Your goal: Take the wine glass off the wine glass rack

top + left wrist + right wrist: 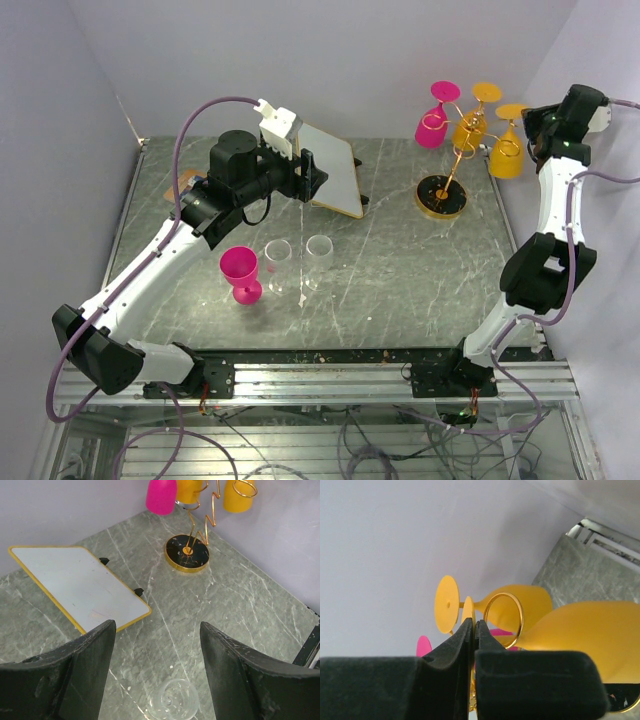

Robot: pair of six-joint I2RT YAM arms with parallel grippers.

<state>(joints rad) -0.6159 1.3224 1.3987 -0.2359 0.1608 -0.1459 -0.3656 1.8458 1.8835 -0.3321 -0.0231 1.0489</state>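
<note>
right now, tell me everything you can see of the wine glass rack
The wine glass rack is thin gold wire: a central pole, looped ring arms on top, and a round dark gold-rimmed base on the grey table, far right. A pink glass and two yellow glasses hang upside down from its rings. The right hand is shut at the foot of the outer yellow glass.
</note>
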